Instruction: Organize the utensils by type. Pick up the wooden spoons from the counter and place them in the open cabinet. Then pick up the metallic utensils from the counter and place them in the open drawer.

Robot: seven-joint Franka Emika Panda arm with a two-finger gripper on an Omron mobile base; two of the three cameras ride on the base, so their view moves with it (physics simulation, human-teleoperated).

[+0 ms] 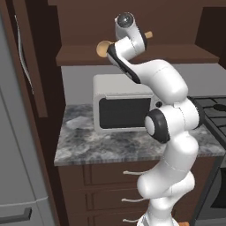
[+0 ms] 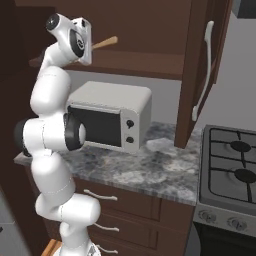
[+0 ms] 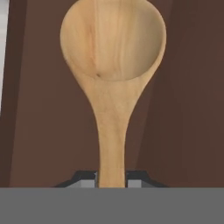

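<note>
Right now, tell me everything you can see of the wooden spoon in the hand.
The wooden spoon looks like pale orange-tan wood with visible grain, an oval bowl and a long handle. The hand is shut on the handle, the fingers pressing either side. It is held roughly level at the open cabinet, above its shelf, bowl and handle tip sticking out past the wrist.

Spoon (image 3: 112, 70): pale wood, visible grain, smooth matt. Cabinet (image 1: 132, 55): dark brown wood, matt. Counter (image 1: 101, 143): grey-white marbled stone, polished. Microwave (image 1: 121, 108): white casing, glossy dark door.
</note>
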